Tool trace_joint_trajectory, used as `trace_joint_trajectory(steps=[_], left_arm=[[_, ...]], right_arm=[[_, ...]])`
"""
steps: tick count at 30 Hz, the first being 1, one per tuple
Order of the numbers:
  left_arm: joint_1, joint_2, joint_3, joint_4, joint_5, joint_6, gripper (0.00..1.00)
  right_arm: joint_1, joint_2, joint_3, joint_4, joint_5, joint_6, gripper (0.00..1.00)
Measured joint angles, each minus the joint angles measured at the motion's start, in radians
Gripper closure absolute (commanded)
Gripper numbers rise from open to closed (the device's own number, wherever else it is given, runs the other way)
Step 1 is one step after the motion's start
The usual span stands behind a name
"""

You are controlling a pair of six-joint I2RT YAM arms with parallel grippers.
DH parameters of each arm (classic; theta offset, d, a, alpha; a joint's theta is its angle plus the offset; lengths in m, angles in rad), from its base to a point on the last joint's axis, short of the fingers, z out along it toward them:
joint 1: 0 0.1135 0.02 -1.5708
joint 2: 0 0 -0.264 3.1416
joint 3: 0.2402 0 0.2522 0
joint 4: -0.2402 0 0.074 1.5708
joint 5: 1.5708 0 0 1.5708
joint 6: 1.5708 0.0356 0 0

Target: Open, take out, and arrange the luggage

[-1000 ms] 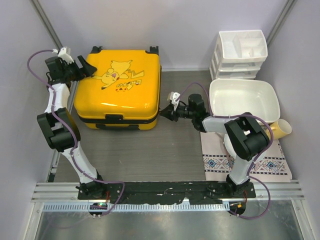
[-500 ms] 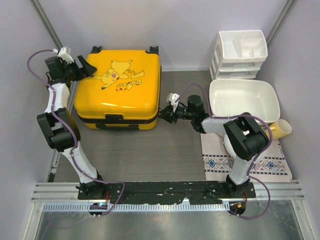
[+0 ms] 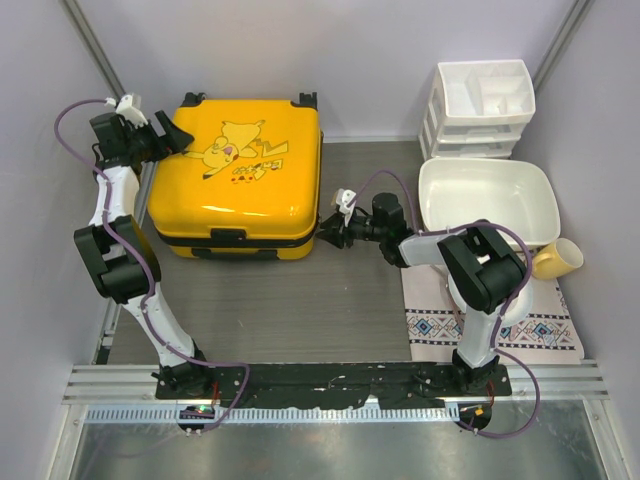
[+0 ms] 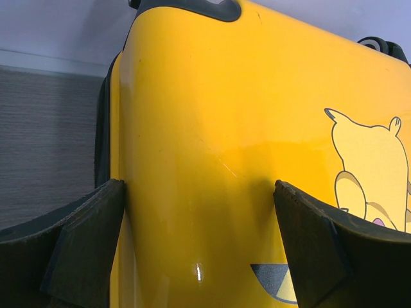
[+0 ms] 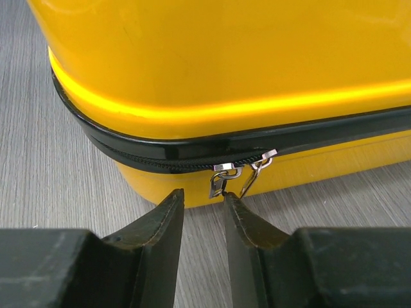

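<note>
The luggage lay flat and shut on the grey surface, toward the far left, its yellow printed shell facing up and its wheels toward the back wall. The left hand sat at the case's far-left corner with its fingers spread wide over the shell's edge; whether the pads touched the shell could not be told. The right hand was low at the case's near-right corner, jaws only narrowly parted and empty, their tips just short of the two metal zipper pulls hanging from the black zipper band. To the right stood a white basin and, behind it, a white drawer organizer.
</note>
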State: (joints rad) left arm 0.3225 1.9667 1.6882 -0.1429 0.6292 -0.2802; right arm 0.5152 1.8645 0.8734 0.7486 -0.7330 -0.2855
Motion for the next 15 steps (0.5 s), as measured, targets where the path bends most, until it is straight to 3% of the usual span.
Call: trace_joint_trajectory(steps=[5, 15], left_arm=[[0.0, 0.001, 0.003, -0.004, 0.0, 0.002, 0.08], [0.0, 0.006, 0.017, -0.019, 0.002, 0.004, 0.08]], right_arm=[[0.0, 0.001, 0.001, 0.02, -0.002, 0.0, 0.58], [0.0, 0.001, 0.004, 0.068, 0.015, 0.001, 0.81]])
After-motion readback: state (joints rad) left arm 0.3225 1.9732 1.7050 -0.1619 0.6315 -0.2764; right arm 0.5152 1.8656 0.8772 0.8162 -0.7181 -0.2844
